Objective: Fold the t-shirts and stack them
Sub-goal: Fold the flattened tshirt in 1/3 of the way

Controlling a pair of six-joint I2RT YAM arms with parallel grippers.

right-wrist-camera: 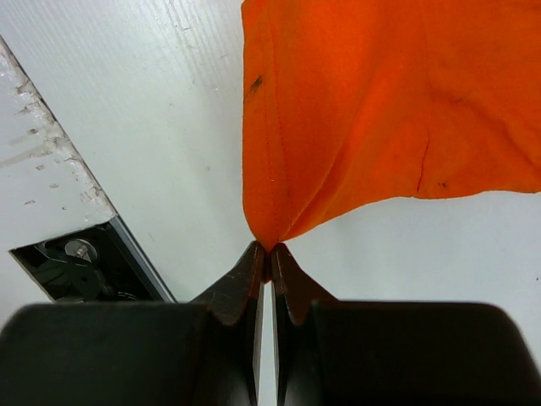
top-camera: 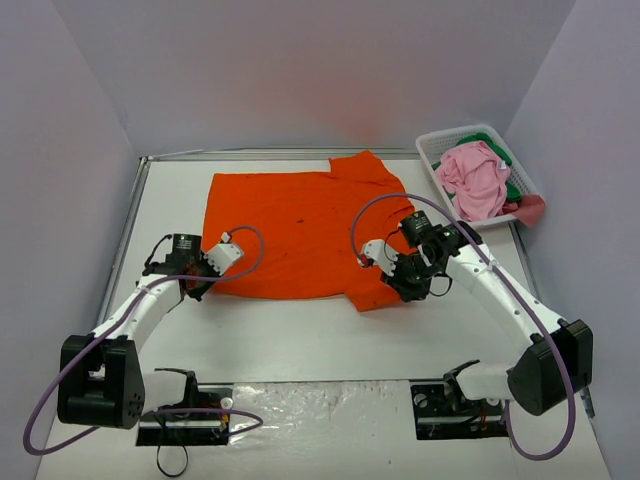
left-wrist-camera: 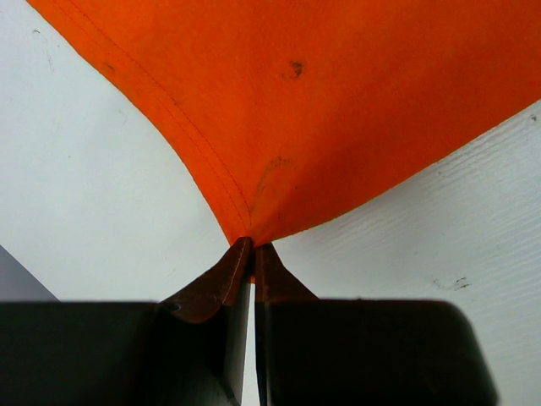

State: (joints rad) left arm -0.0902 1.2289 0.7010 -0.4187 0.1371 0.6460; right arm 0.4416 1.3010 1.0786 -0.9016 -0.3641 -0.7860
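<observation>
The orange t-shirt (top-camera: 300, 235) lies spread out flat on the white table, its collar toward the far right. My left gripper (top-camera: 207, 283) is shut on the shirt's near left corner; the left wrist view shows the fingertips (left-wrist-camera: 253, 245) pinching the hem of the orange cloth (left-wrist-camera: 338, 101). My right gripper (top-camera: 398, 285) is shut on the shirt's near right corner by the sleeve. In the right wrist view its tips (right-wrist-camera: 267, 248) pinch a gathered point of orange cloth (right-wrist-camera: 380, 101). A pink t-shirt (top-camera: 478, 180) and a green one (top-camera: 512, 187) lie crumpled in the basket.
The white slotted basket (top-camera: 432, 152) stands at the far right corner. A metal rail (top-camera: 130, 220) runs along the table's left and far edges. Between the arm bases (top-camera: 185, 415) lies a clear plastic sheet at the near edge. A dark bracket (right-wrist-camera: 76, 262) shows at the table edge.
</observation>
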